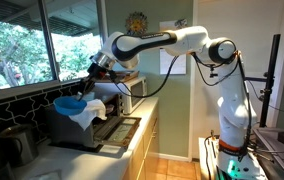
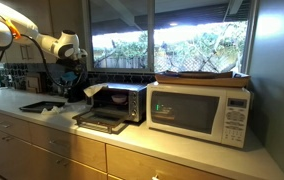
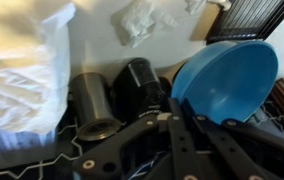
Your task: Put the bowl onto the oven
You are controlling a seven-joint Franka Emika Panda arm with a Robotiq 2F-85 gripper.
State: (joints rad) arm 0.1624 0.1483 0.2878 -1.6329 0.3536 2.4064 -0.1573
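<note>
Bowl: the bowl (image 1: 67,103), bright blue, hangs in the air at centre left of an exterior view. In the wrist view it fills the upper right, tilted, with its hollow turned towards the camera.
Jaws: the gripper (image 3: 186,118) has its dark fingers pinched on the bowl's lower left rim.
Oven: the oven (image 2: 202,110), silver-white with a dark glass front, stands right of centre in an exterior view, well apart from the bowl.
Oven top: a flat brownish tray (image 2: 202,75) lies across most of it.
In between: a dark toaster oven (image 2: 117,100) with its door folded down stands just beside the oven, between it and the bowl.
Cloth: a white cloth (image 1: 90,113) is draped on the dark toaster oven, just beside the bowl and below it.
Under the wrist: two dark cylinders (image 3: 92,100) stand side by side at centre left of the wrist view, with a wire rack (image 3: 32,160) at upper right.
Paper: crumpled white paper (image 3: 142,20) lies at top centre.
Pot: a metal pot (image 1: 17,145) sits at lower left on the counter (image 2: 42,125).
</note>
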